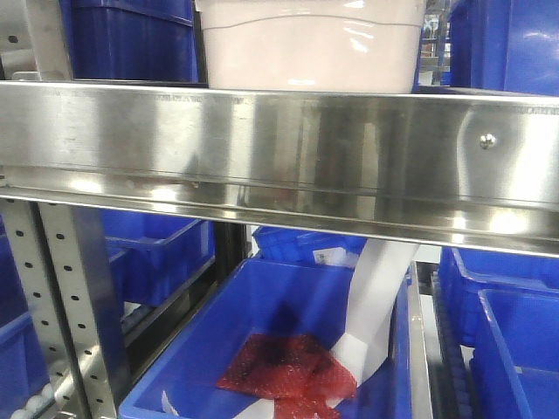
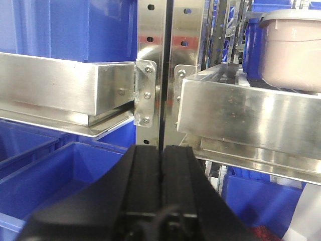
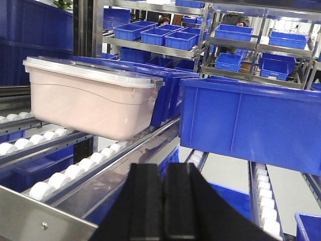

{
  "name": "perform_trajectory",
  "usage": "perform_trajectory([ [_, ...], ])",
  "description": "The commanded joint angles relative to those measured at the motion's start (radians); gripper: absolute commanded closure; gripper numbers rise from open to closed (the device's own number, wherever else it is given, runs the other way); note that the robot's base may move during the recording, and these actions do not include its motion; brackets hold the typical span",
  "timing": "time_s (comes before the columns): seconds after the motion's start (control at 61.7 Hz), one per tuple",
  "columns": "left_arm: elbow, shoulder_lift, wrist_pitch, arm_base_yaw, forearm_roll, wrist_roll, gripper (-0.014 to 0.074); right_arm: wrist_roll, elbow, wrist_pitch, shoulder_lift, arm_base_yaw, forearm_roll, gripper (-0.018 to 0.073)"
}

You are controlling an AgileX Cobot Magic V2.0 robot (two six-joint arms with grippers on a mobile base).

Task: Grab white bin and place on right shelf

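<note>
Black gripper fingers fill the bottom of both wrist views: the left gripper [image 2: 161,165] has its two fingers pressed together along a thin seam with nothing between them, and the right gripper [image 3: 163,201] is likewise closed flat and empty. Neither touches the white bin [image 3: 88,103], which sits up on the right shelf [image 1: 279,148], resting on white rollers [image 3: 75,170] behind the broad steel front rail. No brand, label or readable writing shows on the bin, the rail or the blue bins; a strip of white paper [image 1: 377,301] in the blue bin [image 1: 288,349] below the shelf carries marks too blurred to read. In the right wrist view the tub's long axis lies across the roller lanes, which recede up and to the right, with one rounded corner turned toward the camera and its lid on. Beside it on the next lane, just apart from it, stands a large blue tub [image 3: 251,120]. From the left wrist the same bin [image 2: 291,50] appears at upper right, above the shelf's shiny rail, well away from the fingers. That arm points level at the perforated uprights [image 2: 158,65] between two racks; the right arm points along the shelf from low at its front edge, near a screw head [image 3: 44,225]. Red mesh packaging [image 1: 288,367] lies in the lower blue bin.
</note>
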Motion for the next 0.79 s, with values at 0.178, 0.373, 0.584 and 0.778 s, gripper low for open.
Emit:
perform_trajectory([
  [0.178,0.017,-0.015,-0.093,-0.003,-0.008,-0.003,0.0714,0.175,0.085,-0.203,0.014,-0.002,-0.218,0.0488],
  [0.373,0.017,-0.015,-0.093,-0.003,-0.008,-0.003,0.0714,0.357,0.261,-0.352,-0.017,-0.002,-0.349,0.0488],
  [0.584,0.017,-0.015,-0.093,-0.003,-0.008,-0.003,0.0714,0.357,0.446,-0.438,-0.077,-0.002,-0.286,0.0488],
  [0.778,0.017,-0.015,-0.093,-0.003,-0.008,-0.003,0.0714,0.356,0.511,-0.472,-0.101,-0.002,-0.263,0.0488],
])
